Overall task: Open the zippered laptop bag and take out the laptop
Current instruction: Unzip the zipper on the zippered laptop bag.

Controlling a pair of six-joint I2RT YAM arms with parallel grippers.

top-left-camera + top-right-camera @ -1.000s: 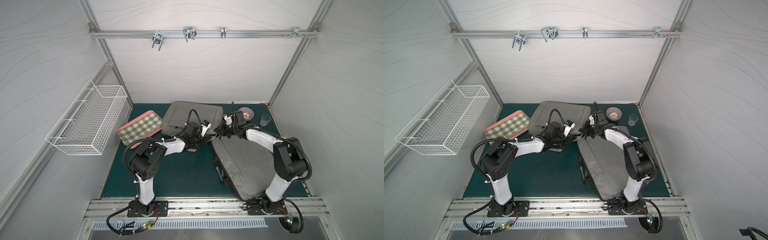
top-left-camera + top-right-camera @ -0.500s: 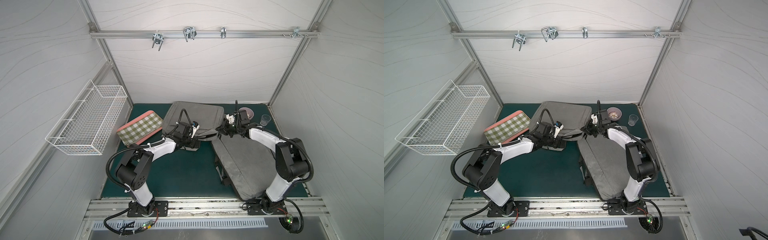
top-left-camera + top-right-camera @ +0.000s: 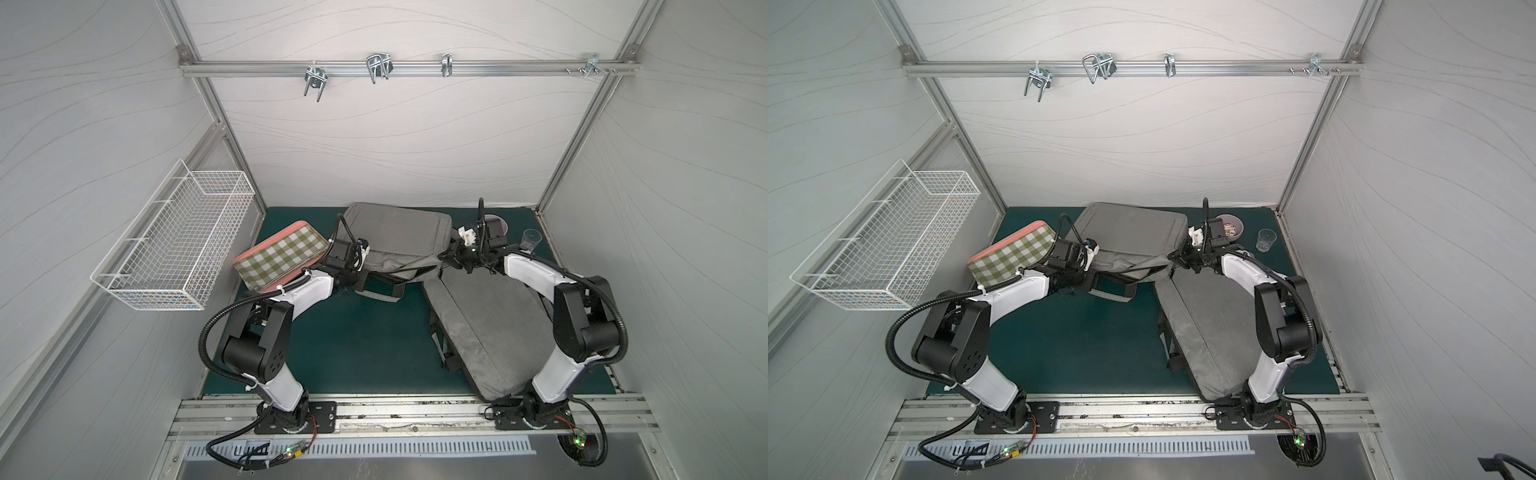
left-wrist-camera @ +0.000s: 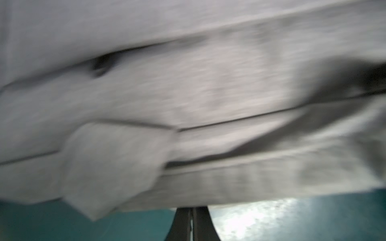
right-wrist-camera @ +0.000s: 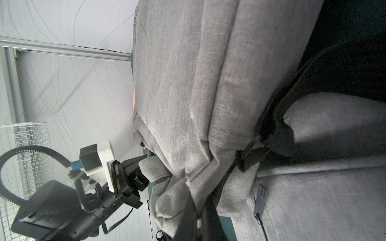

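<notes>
The grey laptop bag [image 3: 399,232] [image 3: 1133,228] lies flat at the back middle of the green mat. Its near edge gapes, with a dark slit showing in both top views. My left gripper [image 3: 360,277] [image 4: 192,208] is shut at that near edge by the grey handle [image 3: 378,296]. Its tips run under the blurred fabric [image 4: 188,94], so the pinch itself is hidden. My right gripper [image 3: 446,259] [image 5: 201,208] is shut on bunched fabric at the bag's near right corner [image 5: 177,83]. The laptop is hidden.
A second grey padded bag [image 3: 486,328] lies at the right, under the right arm. A checked tray [image 3: 282,259] leans at the left, below a wire basket [image 3: 174,241] on the wall. A bowl [image 3: 1233,226] and a glass [image 3: 532,240] stand at the back right.
My left gripper has slid to the left along the bag's near edge, and the slit there has lengthened. The right gripper has stayed at the corner, shifting only slightly.
</notes>
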